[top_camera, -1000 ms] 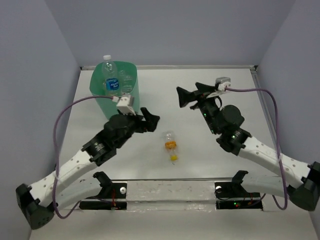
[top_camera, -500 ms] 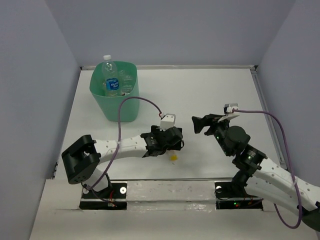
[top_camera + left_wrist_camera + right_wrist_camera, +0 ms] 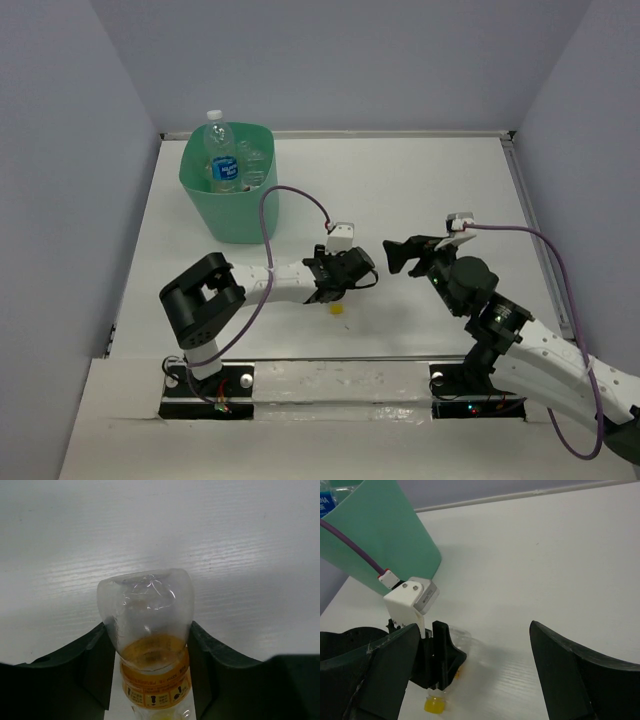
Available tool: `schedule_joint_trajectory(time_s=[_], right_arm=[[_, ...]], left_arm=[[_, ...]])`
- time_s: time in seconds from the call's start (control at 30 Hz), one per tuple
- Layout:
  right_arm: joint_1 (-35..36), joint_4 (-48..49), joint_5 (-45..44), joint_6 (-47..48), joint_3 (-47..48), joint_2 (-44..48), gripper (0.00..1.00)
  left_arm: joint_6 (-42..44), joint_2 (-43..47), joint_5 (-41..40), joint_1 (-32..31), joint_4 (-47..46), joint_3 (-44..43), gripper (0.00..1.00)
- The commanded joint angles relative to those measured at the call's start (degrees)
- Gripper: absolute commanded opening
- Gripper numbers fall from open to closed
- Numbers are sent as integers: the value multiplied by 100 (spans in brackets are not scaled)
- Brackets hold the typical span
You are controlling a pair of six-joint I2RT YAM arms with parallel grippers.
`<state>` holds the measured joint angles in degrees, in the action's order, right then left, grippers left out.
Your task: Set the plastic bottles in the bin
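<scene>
A small clear bottle (image 3: pixel 147 615) with an orange label and yellow cap (image 3: pixel 337 309) lies on the white table. My left gripper (image 3: pixel 345 272) is down over it, and its black fingers (image 3: pixel 100 655) press against both sides of the bottle, shut on it. My right gripper (image 3: pixel 405 255) stands open just to the right with nothing between its fingers. In the right wrist view the left gripper (image 3: pixel 440 655) covers most of the bottle (image 3: pixel 462 640). The mint-green bin (image 3: pixel 228 200) at the far left holds a blue-labelled bottle (image 3: pixel 221 155) and a clear one (image 3: pixel 252 160).
The table is walled at the back and both sides. The left arm's purple cable (image 3: pixel 285 200) loops over the table beside the bin. The bin's wall (image 3: pixel 380 535) fills the upper left of the right wrist view.
The left arm came down to the small bottle, and its jaws closed on it. The right arm pulled back toward the near edge and has since stayed put.
</scene>
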<state>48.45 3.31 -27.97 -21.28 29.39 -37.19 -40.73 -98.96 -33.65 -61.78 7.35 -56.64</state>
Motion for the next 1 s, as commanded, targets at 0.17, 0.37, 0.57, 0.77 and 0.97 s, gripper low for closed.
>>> schedule_joint_trajectory(time_s=[0.17,0.37,0.57,0.77,0.97], right_arm=[[16,126,-69,1,-109,335,94],[16,257,-60,1,-91,89,94],[16,372,72,10,-126,63,93],[16,495,186,45,-196,63,93],[16,715,362,36,-346,-16,93]], left_arm=[[574,1543,-615,87,-305,-145,36],[1698,3380,-1257,839,37,-899,36],[2428,4015,-1311,2467,-252,-1129,36],[2982,3788,-1353,4076,-743,-1358,36],[3922,3050,-1662,4640,-1780,-1753,35]])
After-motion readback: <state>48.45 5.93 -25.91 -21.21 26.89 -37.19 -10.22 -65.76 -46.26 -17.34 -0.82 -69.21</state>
